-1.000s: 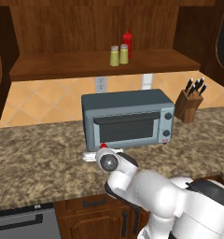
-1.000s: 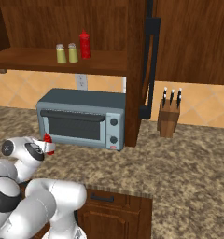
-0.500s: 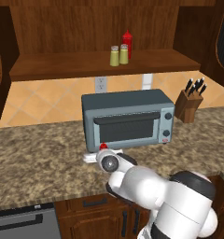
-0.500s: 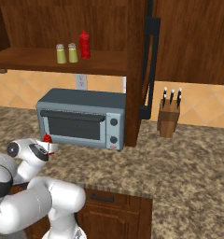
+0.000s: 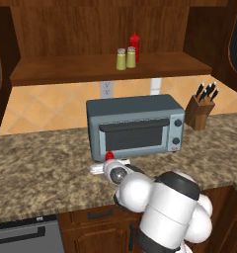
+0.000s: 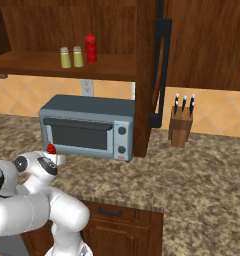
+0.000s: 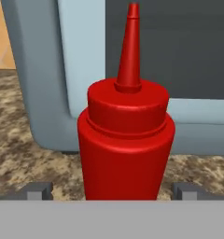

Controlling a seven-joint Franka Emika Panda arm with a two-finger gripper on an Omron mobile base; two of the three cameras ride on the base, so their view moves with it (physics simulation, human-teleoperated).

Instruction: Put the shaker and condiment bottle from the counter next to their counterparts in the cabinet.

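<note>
Gripper (image 7: 111, 191) stood released, fingertips either side of the condiment bottle (image 7: 125, 140), upright on the counter (image 5: 46, 173) before the toaster oven (image 5: 135, 128); apparently positioned for grasping, nothing clamped yet.

The white arm reached forward and low from the base, elbow bent, wrist level. Its hand (image 7: 112, 191) pointed ahead with both fingertips (image 7: 39, 190) spread wide apart, gripping nothing, its white end showing in the left base view.

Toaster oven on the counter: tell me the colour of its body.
Blue-grey, with a dark glass door. The toaster oven shows best in the left base view.
</note>
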